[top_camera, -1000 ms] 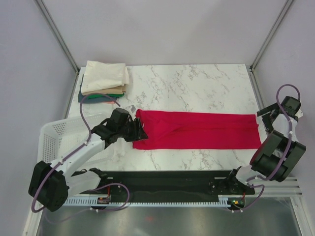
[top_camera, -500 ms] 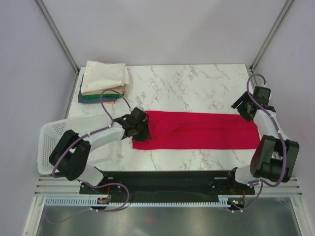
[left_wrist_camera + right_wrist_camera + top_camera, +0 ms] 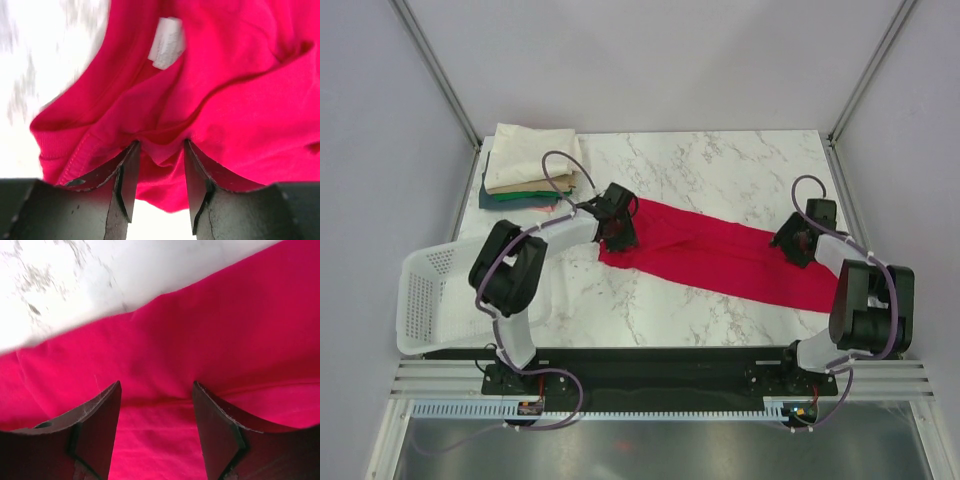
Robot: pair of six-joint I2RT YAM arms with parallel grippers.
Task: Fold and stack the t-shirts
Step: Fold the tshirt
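Observation:
The crimson-red t-shirt (image 3: 720,255), folded into a long strip, lies slanted across the marble table from upper left to lower right. My left gripper (image 3: 620,232) is at its left end. In the left wrist view it (image 3: 161,145) is part open around a bunched fold of the red t-shirt (image 3: 240,75), near the white neck label (image 3: 166,42). My right gripper (image 3: 788,243) rests on the strip's right part. In the right wrist view its jaws (image 3: 156,385) stand wide apart, tips pressed on the red cloth (image 3: 200,340), with a low ridge of cloth between them. The folded t-shirts (image 3: 530,165), cream on top, are stacked at the back left.
A white perforated basket (image 3: 430,290) hangs over the table's left front edge, beside the left arm. Bare marble table (image 3: 720,170) stretches behind the red strip. Metal frame posts rise at both back corners.
The left gripper has carried the shirt's left end toward the back, near the stack, slanting the strip. The right gripper has come down and left onto the right part, its jaws narrowing.

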